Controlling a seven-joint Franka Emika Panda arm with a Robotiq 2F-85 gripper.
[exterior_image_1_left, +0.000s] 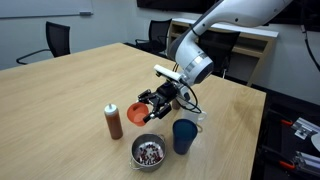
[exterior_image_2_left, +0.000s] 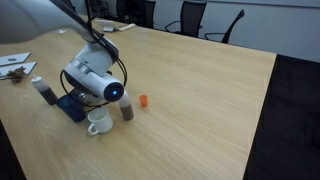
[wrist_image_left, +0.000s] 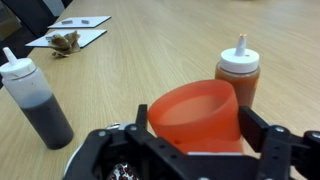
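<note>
- Wrist view: the gripper (wrist_image_left: 195, 140) is clamped on an orange cup (wrist_image_left: 193, 105) at the lower middle of the frame, with one finger on each side of its wall.
- A brown sauce bottle (wrist_image_left: 240, 72) with a white cap stands upright just beyond the cup, at upper right.
- A dark sauce bottle (wrist_image_left: 36, 100) stands at the left edge.
- In an exterior view, a metal bowl (exterior_image_1_left: 149, 152) and a blue cup (exterior_image_1_left: 185, 136) stand on the bench (exterior_image_1_left: 70, 90) below the gripper, near the bottom of the frame.
- The orange cup does not touch the bench.
</note>
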